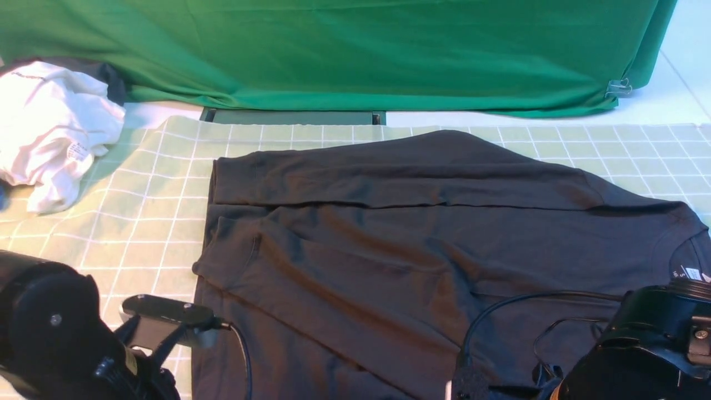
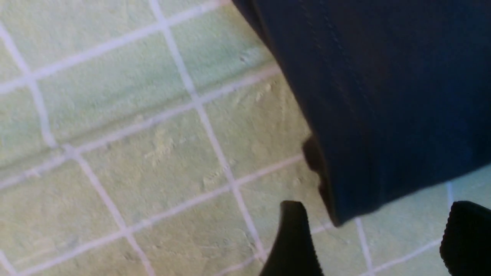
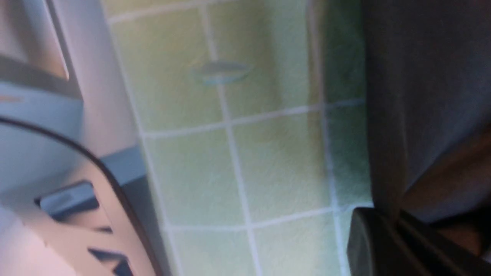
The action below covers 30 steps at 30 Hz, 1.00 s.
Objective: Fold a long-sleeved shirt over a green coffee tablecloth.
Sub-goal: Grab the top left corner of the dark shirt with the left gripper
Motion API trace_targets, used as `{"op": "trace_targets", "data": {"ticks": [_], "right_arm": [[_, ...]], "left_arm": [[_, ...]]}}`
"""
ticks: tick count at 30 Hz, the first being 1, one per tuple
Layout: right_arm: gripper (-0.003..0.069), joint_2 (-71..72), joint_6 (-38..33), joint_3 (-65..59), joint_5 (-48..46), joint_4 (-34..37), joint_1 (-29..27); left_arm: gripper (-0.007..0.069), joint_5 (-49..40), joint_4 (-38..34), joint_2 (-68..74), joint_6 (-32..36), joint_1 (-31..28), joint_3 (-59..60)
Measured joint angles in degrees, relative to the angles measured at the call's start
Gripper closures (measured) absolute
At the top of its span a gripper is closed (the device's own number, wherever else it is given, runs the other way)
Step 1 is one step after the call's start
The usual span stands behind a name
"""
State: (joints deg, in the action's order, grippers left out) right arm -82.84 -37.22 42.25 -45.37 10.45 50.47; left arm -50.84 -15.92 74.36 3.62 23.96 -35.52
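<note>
Shirt (image 1: 422,233) lies part-folded on gridded tablecloth (image 1: 155,183); green drape (image 1: 355,50) behind, white garment (image 1: 50,128) at far-left corner. Left gripper (image 2: 378,245) jaws apart; right gripper (image 3: 399,230) clamped on shirt edge.

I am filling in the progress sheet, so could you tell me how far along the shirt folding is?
Done: the long-sleeved shirt lies spread on the green coffee tablecloth, with its far side folded inward. In hand: the right gripper is shut on shirt fabric, and the left gripper is open beside a shirt corner. Left: the near side and the crosswise folds, since the body is not yet gathered into a compact shape.
</note>
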Motion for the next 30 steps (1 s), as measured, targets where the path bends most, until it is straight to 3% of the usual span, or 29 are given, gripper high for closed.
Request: {"op": "trace_targets", "data": {"ticks": [6, 18, 30], "right_arm": [[0.0627, 0.00, -1.63, 0.00, -1.31, 0.17, 0.11], [0.0627, 0.00, -2.32, 0.00, 1.24, 0.90, 0.11], [0.0627, 0.00, -3.09, 0.00, 1.24, 0.90, 0.11]], "left_arm": [[0.0244, -0.17, -2.57, 3.22, 5.42, 0.00, 0.00], [0.0631, -4.12, -6.17, 5.54, 10.22, 0.00, -0.23], [0.0661, -3.97, 3.56, -3.26, -2.32, -3.36, -7.55]]}}
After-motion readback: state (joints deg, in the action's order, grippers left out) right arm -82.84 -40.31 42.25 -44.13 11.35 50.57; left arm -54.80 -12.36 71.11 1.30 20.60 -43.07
